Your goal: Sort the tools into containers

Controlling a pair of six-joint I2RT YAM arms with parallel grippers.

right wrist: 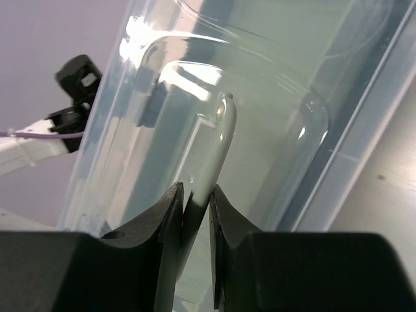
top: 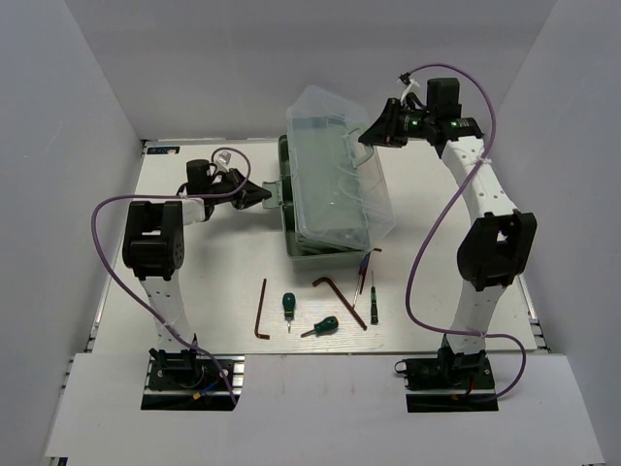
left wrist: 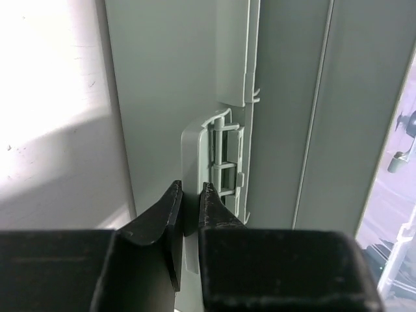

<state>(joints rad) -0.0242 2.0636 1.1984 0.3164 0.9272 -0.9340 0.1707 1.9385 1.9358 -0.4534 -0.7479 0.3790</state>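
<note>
My left gripper [left wrist: 190, 197] clamps the box [top: 325, 249] tab [left wrist: 194, 146], right gripper [right wrist: 195, 197] clamps the lid handle [right wrist: 220, 146]. All tools [top: 288, 303] lie on the table [top: 194, 291], none sorted.

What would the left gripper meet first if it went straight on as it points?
Its fingers pinch the latch tab; going straight on, the left gripper would probably press into the toolbox side wall.

the toolbox [top: 325, 250] is pale sage green under a clear, glassy lid [top: 340, 165]. the hex keys [top: 260, 311] are dark reddish brown, the stubby screwdriver handles [top: 288, 304] deep green. the arms [top: 480, 194] are white with black joints, their cables [top: 408, 282] purple, the table [top: 194, 282] off-white.
</note>
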